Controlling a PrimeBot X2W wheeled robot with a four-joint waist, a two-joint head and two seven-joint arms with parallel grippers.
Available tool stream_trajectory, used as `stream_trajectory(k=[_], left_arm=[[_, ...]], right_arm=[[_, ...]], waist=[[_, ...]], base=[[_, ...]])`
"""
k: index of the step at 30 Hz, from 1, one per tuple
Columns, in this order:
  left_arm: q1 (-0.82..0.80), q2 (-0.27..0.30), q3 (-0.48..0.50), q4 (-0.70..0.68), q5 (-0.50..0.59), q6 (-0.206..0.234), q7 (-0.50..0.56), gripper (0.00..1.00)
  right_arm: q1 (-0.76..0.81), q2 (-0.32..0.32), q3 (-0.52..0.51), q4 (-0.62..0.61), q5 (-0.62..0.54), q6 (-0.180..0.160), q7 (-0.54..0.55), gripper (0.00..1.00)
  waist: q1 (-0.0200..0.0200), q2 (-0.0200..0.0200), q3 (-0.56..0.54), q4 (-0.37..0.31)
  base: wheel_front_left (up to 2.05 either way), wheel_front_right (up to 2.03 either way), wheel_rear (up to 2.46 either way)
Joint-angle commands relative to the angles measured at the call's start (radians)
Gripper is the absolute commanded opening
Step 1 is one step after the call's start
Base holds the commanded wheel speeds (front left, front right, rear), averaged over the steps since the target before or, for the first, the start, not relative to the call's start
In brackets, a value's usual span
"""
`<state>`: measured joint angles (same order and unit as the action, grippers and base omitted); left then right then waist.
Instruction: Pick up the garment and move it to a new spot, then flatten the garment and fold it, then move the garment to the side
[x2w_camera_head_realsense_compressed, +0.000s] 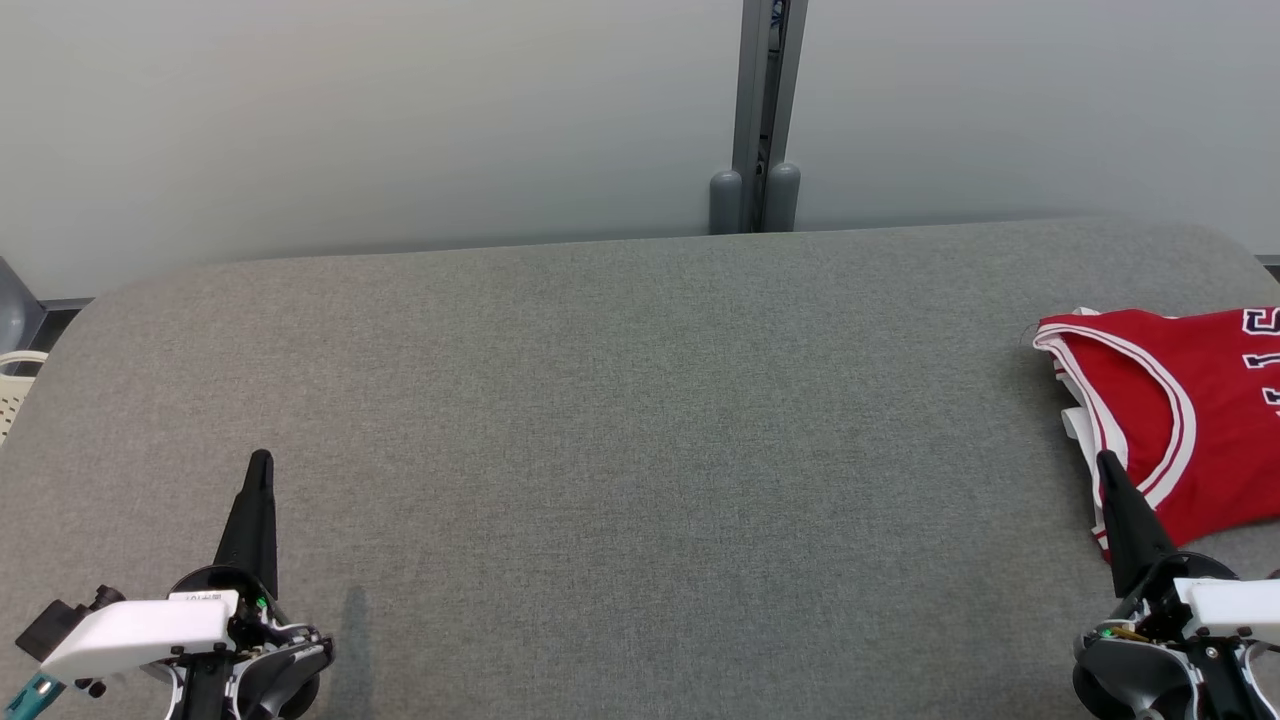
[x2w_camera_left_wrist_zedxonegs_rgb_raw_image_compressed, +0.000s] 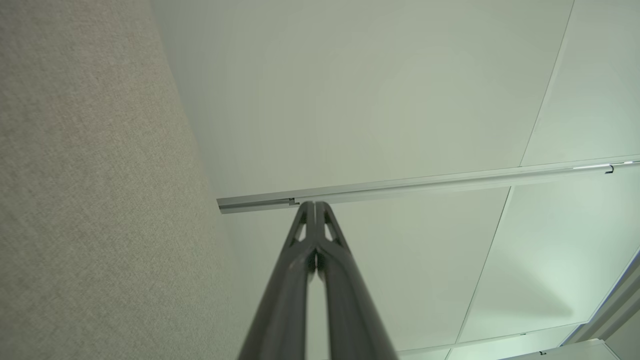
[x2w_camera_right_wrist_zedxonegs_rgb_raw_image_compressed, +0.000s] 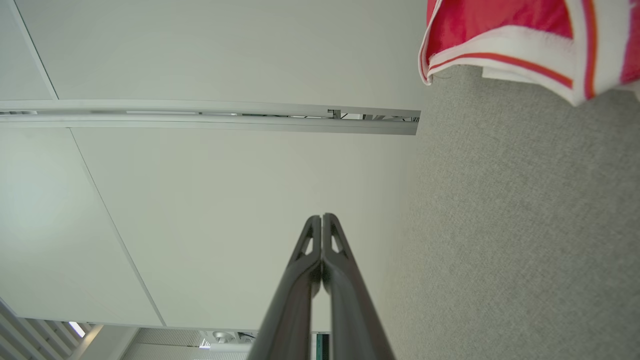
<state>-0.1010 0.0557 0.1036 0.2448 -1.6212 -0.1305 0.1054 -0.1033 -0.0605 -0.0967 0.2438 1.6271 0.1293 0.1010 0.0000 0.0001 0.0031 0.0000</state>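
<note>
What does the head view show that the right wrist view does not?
Head view: the left end effector, shut, at the lower left; printed letters on the red jersey; a pale basket at the left edge. Right wrist view: a close look along the right end effector, its fingers pressed together, and a slatted surface in the lower left corner. Shared: the red jersey, the grey fabric table, the right end effector, the pale wall with its metal post.
</note>
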Motion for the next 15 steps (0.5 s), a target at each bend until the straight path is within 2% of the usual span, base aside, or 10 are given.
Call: stream_trajectory(k=[1,15], left_arm=[[-0.014,0.003,0.005,0.001,0.001,-0.005,0.004,0.00],[-0.014,0.002,0.007,0.001,0.003,-0.005,0.005,0.00]], right_arm=[[-0.009,-0.002,-0.005,0.002,-0.004,0.002,0.004,0.00],[-0.009,0.000,-0.007,0.002,-0.006,0.002,0.006,0.00]], waist=[[0.0000,-0.0001,0.000,0.000],[0.0000,-0.0001,0.000,0.000]], base=[[0.00,0.00,0.00],[0.00,0.00,0.00]])
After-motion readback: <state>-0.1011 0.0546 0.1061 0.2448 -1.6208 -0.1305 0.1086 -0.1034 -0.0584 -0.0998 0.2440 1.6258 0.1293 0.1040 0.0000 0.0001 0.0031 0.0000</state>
